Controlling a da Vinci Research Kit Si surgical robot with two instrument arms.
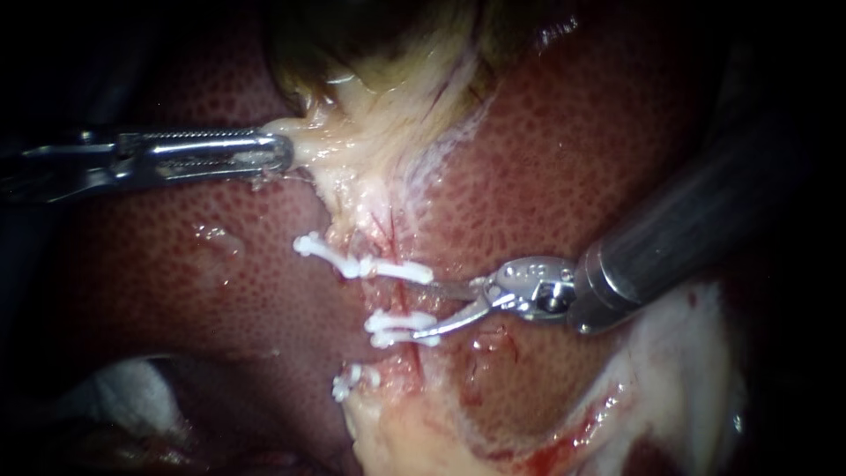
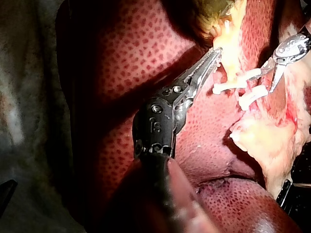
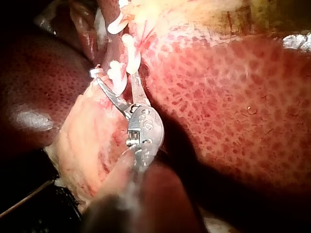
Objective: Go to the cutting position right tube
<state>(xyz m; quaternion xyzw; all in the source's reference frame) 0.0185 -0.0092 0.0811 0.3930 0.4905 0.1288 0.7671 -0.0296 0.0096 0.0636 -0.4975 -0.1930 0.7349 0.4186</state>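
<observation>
Tube [image 1: 398, 300] is a thin pinkish strand in a pale strip that runs down from the gallbladder [image 1: 379, 35] across the liver [image 1: 564, 159]. Three white clips cross the strip, and the bare stretch meant for the cut looks to be the one between the upper two. I cannot tell from the endoscope view whether a second tube runs beside it, so I call it only the clipped tube.

The left tool [image 1: 286, 154] comes in level, well above the clips. Its jaws are closed on the edge of the pale tissue [image 1: 370, 141] under the gallbladder, which it holds taut to its side.

The right tool [image 1: 414, 308] has thin blades that stand narrowly apart and hold nothing. One blade lies just under the upper clip [image 1: 361, 264] and the other lies along the middle clip [image 1: 397, 324]. The lower clip [image 1: 352, 381] sits apart, nearer the cut fatty edge.

I judge the approach almost done, since the blade tips are at the strip and bracket the gap between the two clips. They may still need to go a little deeper so the tube lies fully between them. The views do not show how deep they are.
</observation>
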